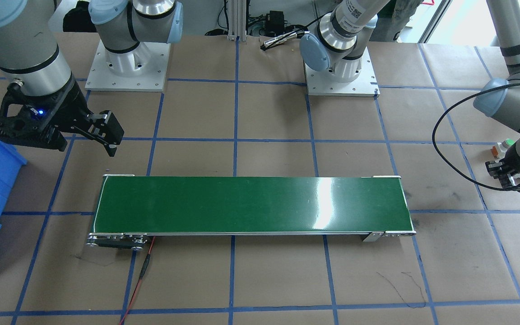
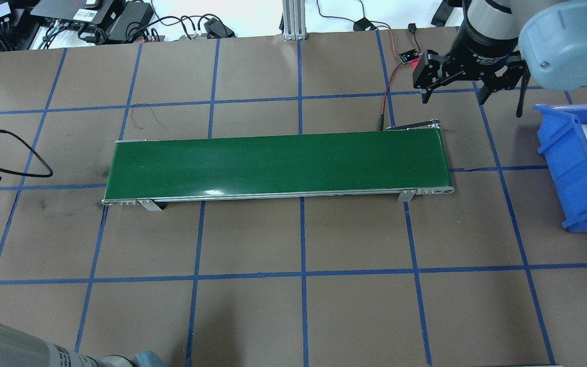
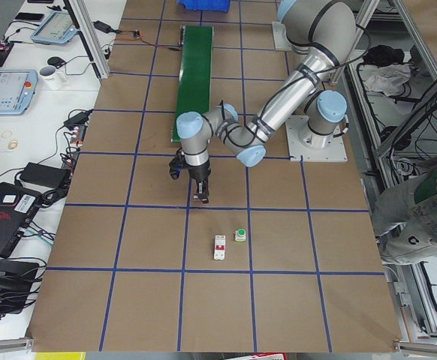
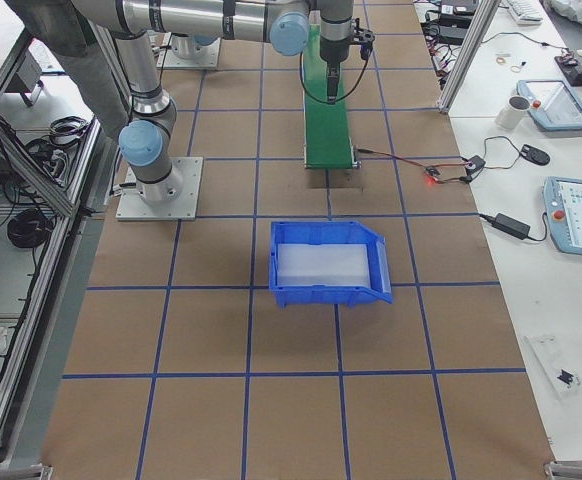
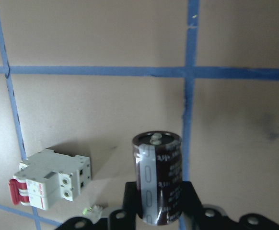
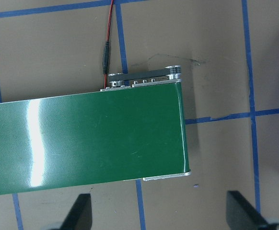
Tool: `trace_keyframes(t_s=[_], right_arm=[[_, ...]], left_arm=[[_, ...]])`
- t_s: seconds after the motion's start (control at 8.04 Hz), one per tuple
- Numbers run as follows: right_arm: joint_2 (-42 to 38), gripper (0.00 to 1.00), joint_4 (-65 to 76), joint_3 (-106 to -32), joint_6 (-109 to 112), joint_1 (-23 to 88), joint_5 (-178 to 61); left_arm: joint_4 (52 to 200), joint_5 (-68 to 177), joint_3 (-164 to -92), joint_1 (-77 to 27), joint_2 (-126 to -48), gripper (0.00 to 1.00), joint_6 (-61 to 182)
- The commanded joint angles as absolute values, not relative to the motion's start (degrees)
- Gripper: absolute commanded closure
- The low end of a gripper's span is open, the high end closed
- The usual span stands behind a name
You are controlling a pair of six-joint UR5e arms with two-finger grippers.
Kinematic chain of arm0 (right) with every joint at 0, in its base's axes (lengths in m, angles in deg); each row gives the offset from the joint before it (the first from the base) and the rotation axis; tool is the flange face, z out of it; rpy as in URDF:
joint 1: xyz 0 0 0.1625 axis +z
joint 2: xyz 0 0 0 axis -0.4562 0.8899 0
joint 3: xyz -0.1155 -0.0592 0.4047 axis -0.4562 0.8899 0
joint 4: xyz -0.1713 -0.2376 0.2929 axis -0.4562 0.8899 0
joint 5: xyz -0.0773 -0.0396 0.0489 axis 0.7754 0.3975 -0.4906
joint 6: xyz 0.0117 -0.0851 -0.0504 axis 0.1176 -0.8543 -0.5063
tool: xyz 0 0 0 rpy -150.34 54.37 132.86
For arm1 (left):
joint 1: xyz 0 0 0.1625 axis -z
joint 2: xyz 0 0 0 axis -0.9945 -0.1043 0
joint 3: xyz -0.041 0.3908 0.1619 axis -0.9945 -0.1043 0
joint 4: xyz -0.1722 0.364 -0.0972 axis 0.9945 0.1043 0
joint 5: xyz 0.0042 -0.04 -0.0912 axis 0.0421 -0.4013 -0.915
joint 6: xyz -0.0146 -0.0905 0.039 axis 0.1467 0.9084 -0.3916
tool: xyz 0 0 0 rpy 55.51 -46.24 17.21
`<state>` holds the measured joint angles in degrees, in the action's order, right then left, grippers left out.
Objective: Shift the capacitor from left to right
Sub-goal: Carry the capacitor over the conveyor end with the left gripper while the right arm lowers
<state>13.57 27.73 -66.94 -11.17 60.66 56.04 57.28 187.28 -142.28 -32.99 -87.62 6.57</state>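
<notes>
Brown paper ruled with blue tape covers the bench [image 2: 252,239], where a long green conveyor belt [image 2: 278,164] lies across the middle. A blue plastic bin [image 2: 568,163] sits beyond the belt's right end. The right gripper [image 2: 454,97] hangs just past the far corner of that end, its fingers [image 6: 80,213] spread wide and holding nothing. The left gripper [image 3: 202,196] hovers well off the belt's left end, above bare paper. A white block with a red lever [image 5: 51,186] and a small green-capped button [image 3: 240,235] rest on the bench farther from the belt than that gripper. The stubby black capacitor [image 5: 157,177], its silvery end facing the bench, sits clamped between the left fingers [image 5: 190,190], so it appears to be lifted clear of the bench and apart from the white block. The pick-up looks done and the carry is in hand. Next, the left arm likely needs to travel to the belt's left end, lower the capacitor onto the green surface and release it there. The right gripper seems placed to receive it at the other end.
</notes>
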Motion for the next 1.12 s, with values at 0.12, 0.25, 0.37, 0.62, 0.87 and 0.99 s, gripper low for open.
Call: trace_keyframes(t_s=[0.12,0.25,0.37,0.62,0.87,0.99], right_arm=[[13.57,0.0,27.99,-66.98,-11.54,60.66,58.7],[13.57,0.0,28.08,-66.98,-11.54,60.66,58.7],[13.39,0.0,28.17,-66.98,-11.54,60.66,58.18],[12.87,0.0,28.17,-66.98,-11.37,60.66,57.73],[12.34,0.0,30.0,-67.16,-11.71,60.66,54.07],[11.55,0.0,30.27,-67.25,-11.72,60.66,51.6]], left_arm=[[71.4,186.64,-142.04,-18.13,-78.86,0.87,30.32],[71.41,185.77,-142.04,-14.96,-78.85,0.87,34.02],[71.32,180.8,-142.13,-12.67,-79.55,0.87,40.76],[71.41,175.41,-142.04,-7.66,-79.99,0.87,48.69],[73.07,171.89,-142.04,-3.78,-80.08,0.84,53.55],[73.08,171.35,-142.04,-2.98,-80.52,0.8,54.96]])
